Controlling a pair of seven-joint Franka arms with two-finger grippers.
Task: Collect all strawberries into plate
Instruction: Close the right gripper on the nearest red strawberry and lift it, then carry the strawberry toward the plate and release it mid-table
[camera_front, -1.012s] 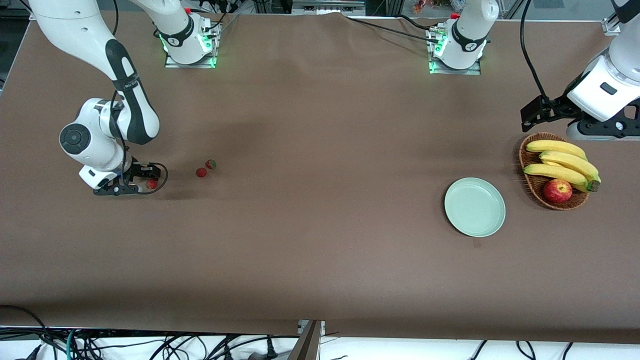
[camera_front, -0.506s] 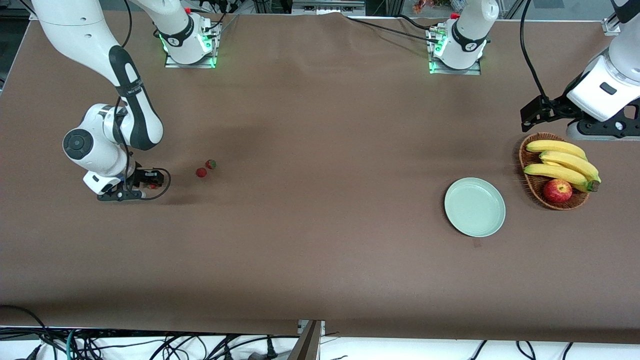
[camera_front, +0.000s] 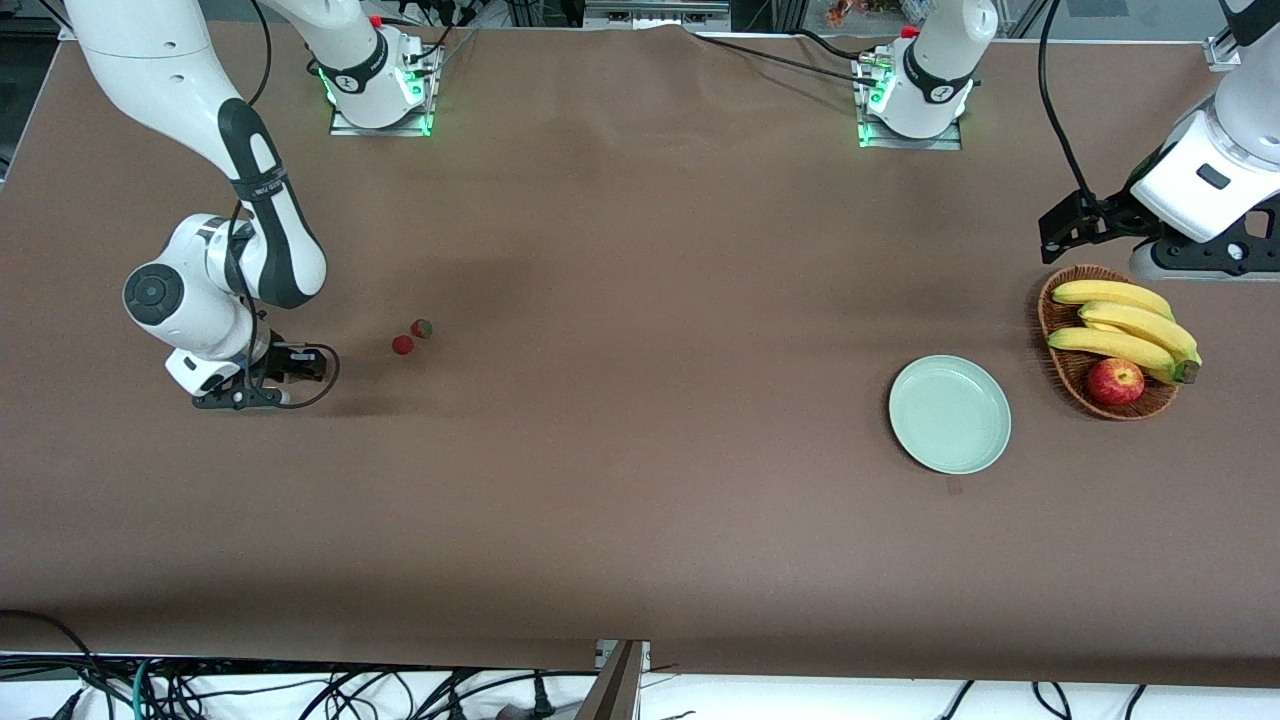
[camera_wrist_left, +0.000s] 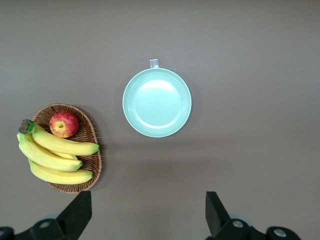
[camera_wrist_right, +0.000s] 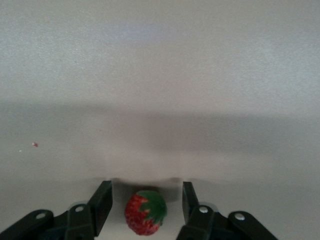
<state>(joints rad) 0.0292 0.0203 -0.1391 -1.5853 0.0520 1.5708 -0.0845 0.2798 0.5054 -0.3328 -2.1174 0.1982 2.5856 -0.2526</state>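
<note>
From the front, the right gripper (camera_front: 262, 385) hides the third strawberry (camera_wrist_right: 145, 212); only its wrist view shows the berry, between the jaws with a gap at each side. The jaws stand well apart, low at the table (camera_front: 640, 520). Two strawberries (camera_front: 403, 345) (camera_front: 422, 328) lie near them. The left gripper (camera_wrist_left: 150, 212) waits, jaws wide, above the plate (camera_front: 950, 414) and basket (camera_front: 1060, 370).
</note>
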